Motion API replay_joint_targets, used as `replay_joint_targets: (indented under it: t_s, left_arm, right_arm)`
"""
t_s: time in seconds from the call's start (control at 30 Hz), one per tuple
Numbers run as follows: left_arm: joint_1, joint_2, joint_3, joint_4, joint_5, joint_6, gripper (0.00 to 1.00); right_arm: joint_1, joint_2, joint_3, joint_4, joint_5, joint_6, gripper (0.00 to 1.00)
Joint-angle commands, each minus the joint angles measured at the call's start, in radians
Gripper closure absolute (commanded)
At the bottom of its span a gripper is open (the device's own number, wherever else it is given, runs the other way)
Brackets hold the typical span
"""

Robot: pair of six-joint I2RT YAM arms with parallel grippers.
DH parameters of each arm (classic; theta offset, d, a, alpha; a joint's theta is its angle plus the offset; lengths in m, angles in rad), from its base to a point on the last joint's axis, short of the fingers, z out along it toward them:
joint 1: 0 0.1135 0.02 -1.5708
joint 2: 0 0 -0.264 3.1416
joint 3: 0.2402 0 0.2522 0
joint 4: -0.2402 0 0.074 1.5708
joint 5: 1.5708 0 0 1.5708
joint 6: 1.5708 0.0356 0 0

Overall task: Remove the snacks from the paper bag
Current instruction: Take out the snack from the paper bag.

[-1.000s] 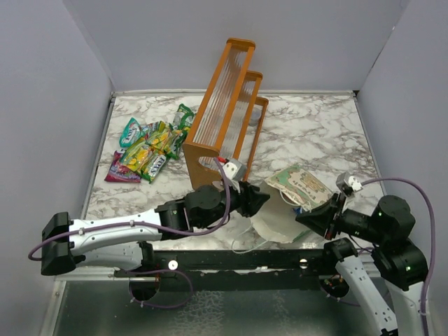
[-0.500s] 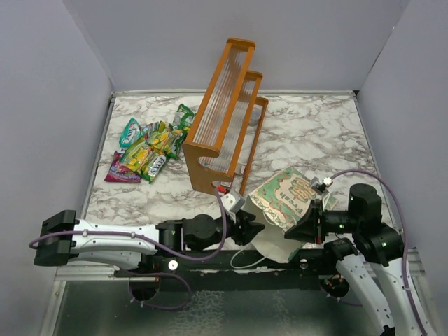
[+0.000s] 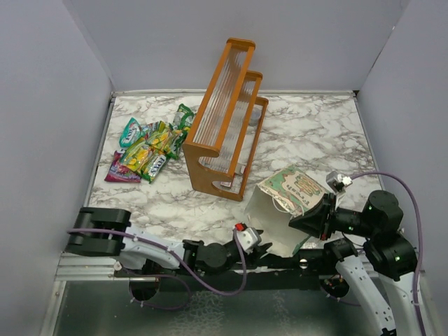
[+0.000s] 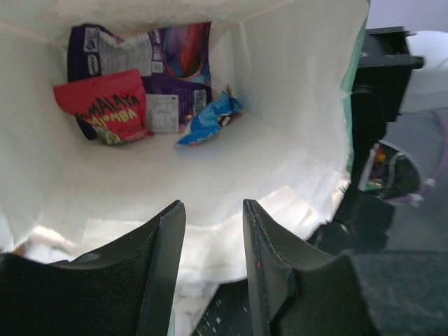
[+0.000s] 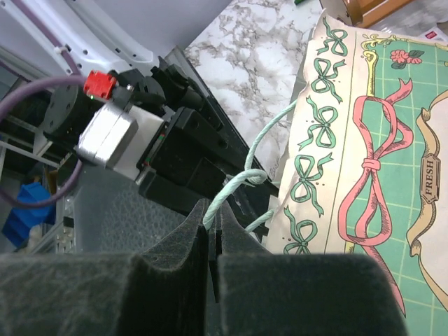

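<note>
The paper bag (image 3: pixel 281 199) lies tilted at the table's near edge, its cream mouth facing my left gripper (image 3: pixel 256 242). In the left wrist view that gripper (image 4: pixel 213 210) is open and empty just outside the mouth. Inside the bag (image 4: pixel 294 105) lie a red packet (image 4: pixel 105 106), a purple packet (image 4: pixel 171 66) and a small blue packet (image 4: pixel 210 120). My right gripper (image 3: pixel 297 222) is shut on the bag's mint cord handle (image 5: pixel 234 189), beside the bag's printed bow face (image 5: pixel 371 161). Its closed fingertips (image 5: pixel 210 218) pinch the cord.
A pile of several snack packets (image 3: pixel 148 148) lies at the table's far left. The orange slatted rack (image 3: pixel 224 119) stands in the middle, just behind the bag. Grey walls close in three sides. The left arm's body lies low along the near edge (image 3: pixel 140 245).
My left arm has pulled back and down to the near edge, so its gripper now faces the bag's mouth. My right gripper, holding the handle, has kept the bag nearly in place.
</note>
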State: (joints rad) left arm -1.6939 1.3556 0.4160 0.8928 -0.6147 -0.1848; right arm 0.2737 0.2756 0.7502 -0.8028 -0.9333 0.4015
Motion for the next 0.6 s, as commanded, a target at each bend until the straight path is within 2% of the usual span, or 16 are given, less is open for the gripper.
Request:
replay_joint_targets:
  t_s: [0.0, 0.07, 0.17, 0.4, 0.57]
  left_arm:
    - [-0.006, 0.155, 0.076, 0.315, -0.137, 0.173, 0.64]
    - [-0.005, 0.235, 0.101, 0.410, -0.184, 0.233, 0.70]
    - [0.002, 0.312, 0.153, 0.441, -0.201, 0.268, 0.72]
    - [0.068, 0.381, 0.242, 0.326, -0.088, 0.141, 0.74]
    - [0.096, 0.454, 0.258, 0.319, -0.049, 0.080, 0.76]
  right_arm:
    - [0.002, 0.001, -0.026, 0.044, 0.009, 0.025, 0.98]
    - [0.002, -0.008, -0.029, 0.045, 0.004, 0.015, 0.98]
    - [0.002, -0.024, -0.040, 0.043, 0.003, 0.011, 0.98]
    - [0.002, -0.026, -0.040, 0.036, 0.006, 0.006, 0.98]
    - [0.002, -0.015, -0.009, 0.069, 0.036, 0.030, 0.98]
